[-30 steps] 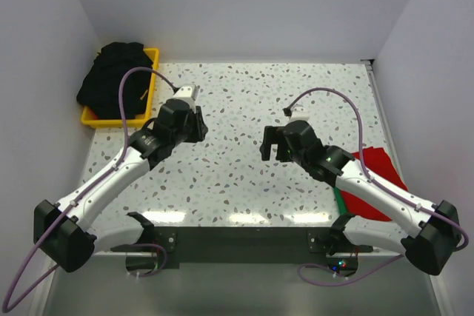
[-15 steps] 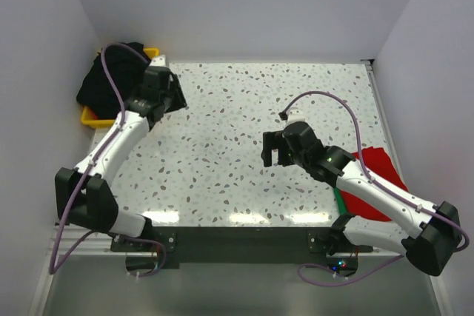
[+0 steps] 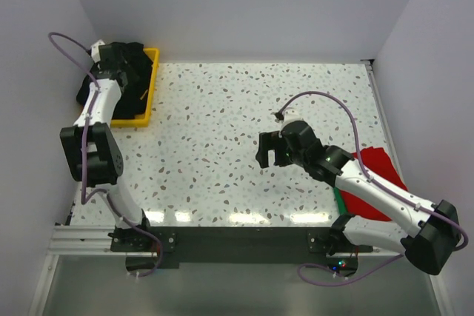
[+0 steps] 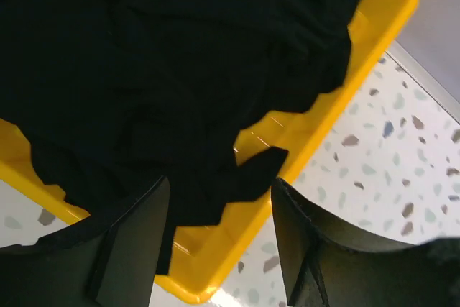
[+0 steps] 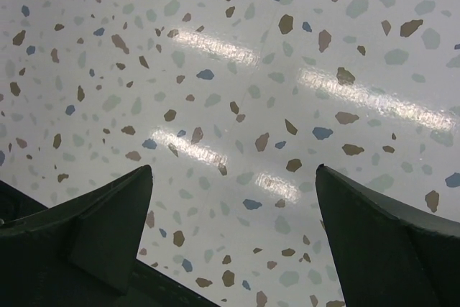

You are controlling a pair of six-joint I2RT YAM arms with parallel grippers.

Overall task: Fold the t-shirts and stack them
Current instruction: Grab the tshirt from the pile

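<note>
Speckled worktop (image 3: 222,146), pale walls on three sides.

Item one: black t-shirts (image 4: 144,70), heaped in yellow bin (image 4: 338,116) at the far left corner, cloth spilling over its rim. My left jaws are part open and grip nothing. They hang just above the heap, with a fold of black cloth below the gap.

Item two: red t-shirt (image 3: 379,172), at the near right edge, partly under my right arm. My right jaws are wide and empty, over bare worktop near the middle, well apart from both items.
</note>
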